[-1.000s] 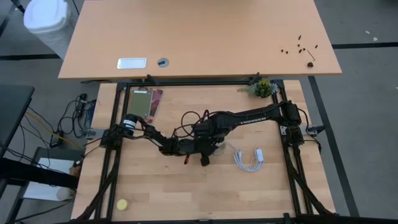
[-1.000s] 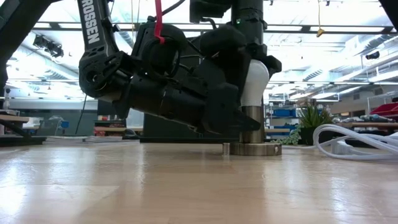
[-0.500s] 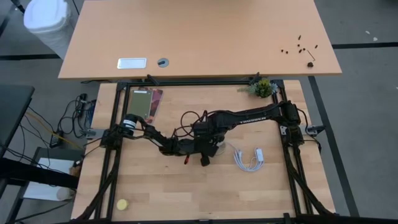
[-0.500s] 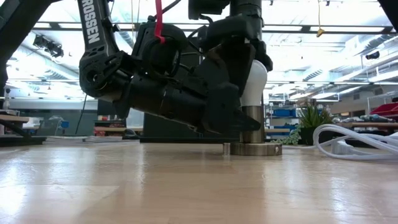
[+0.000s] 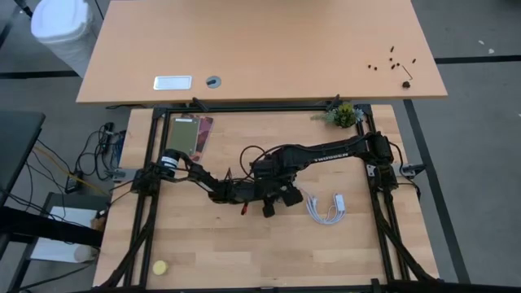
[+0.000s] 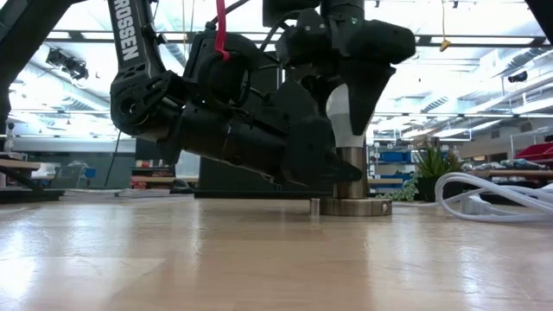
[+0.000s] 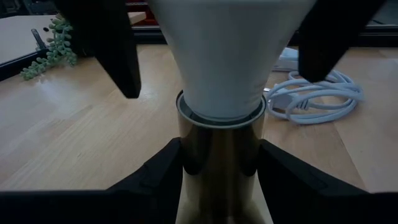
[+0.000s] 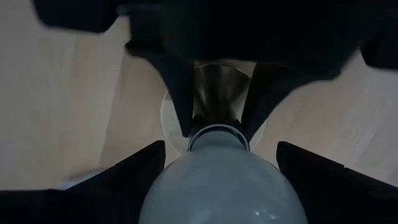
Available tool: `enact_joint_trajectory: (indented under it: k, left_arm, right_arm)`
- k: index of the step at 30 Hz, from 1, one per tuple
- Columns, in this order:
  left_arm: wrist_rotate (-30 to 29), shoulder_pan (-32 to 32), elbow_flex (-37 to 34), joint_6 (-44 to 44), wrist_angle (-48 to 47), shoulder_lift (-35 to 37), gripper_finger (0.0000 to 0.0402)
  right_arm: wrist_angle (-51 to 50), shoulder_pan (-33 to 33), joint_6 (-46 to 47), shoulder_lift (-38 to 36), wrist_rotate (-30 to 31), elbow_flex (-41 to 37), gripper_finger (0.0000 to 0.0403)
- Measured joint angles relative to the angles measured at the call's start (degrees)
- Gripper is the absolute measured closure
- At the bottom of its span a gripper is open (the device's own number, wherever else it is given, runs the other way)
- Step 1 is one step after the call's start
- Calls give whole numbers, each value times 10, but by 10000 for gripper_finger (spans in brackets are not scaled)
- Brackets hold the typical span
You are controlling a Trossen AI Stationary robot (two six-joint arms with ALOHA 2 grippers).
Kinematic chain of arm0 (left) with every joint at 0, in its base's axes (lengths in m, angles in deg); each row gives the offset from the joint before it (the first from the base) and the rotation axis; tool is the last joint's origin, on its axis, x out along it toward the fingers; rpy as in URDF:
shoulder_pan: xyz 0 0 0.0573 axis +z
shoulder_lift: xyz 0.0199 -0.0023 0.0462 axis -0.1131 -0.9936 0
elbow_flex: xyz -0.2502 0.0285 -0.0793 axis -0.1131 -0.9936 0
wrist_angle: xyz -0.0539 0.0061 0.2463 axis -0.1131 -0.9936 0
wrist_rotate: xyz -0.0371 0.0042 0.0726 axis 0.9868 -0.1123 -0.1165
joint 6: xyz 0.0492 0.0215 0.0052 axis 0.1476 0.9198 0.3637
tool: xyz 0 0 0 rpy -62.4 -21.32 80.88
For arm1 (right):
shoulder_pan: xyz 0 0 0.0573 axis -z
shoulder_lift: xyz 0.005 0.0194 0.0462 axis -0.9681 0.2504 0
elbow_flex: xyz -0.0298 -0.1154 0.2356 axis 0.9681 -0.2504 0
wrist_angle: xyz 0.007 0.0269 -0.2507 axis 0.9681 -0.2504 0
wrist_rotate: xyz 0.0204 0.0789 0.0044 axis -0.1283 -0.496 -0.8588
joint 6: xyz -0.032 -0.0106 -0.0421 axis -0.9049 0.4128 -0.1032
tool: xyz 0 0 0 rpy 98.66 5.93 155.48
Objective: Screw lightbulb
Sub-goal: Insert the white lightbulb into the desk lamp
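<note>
Low view shows the left gripper (image 6: 333, 173) lying nearly level just above the table (image 6: 259, 259), its fingers clamped on the brass socket stem (image 6: 351, 173) — the left wrist view confirms this, with both dark fingers (image 7: 155, 177) pressed against the stem's sides. The lightbulb (image 6: 346, 117) stands upright in that socket, white body up, its narrow end seated in the stem's rim (image 7: 221, 115). The right gripper (image 6: 350, 82) comes straight down from above over the bulb. In the right wrist view its two fingers (image 8: 124, 171) stand spread on either side of the bulb (image 8: 221, 186), with a gap between each finger and the glass — released, not grasping. From the high view, the left arm (image 5: 195, 175) reaches in from the left edge and the right arm (image 5: 326, 153) from the right, meeting mid-table, with a coiled white cable (image 5: 327, 207) just beside them.
</note>
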Motion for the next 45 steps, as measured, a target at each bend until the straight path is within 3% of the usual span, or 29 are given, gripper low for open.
enact_joint_trajectory:
  k: [6,24,30,37,45]
  left_arm:
    - [0,0,0,0,0,0,215]
    - [0,0,0,0,-2,0,215]
    - [0,0,0,0,-2,0,215]
    - [0,0,0,0,-2,0,215]
    - [0,0,0,0,-3,0,215]
  right_arm:
    - [0,0,-94,0,0,0,92]
    - [-14,-10,-237,-1,42,-8,100]
    - [-2,-8,-241,-2,44,-25,112]
    - [1,-8,-228,-2,44,-25,157]
    - [16,-8,-58,-2,33,-26,134]
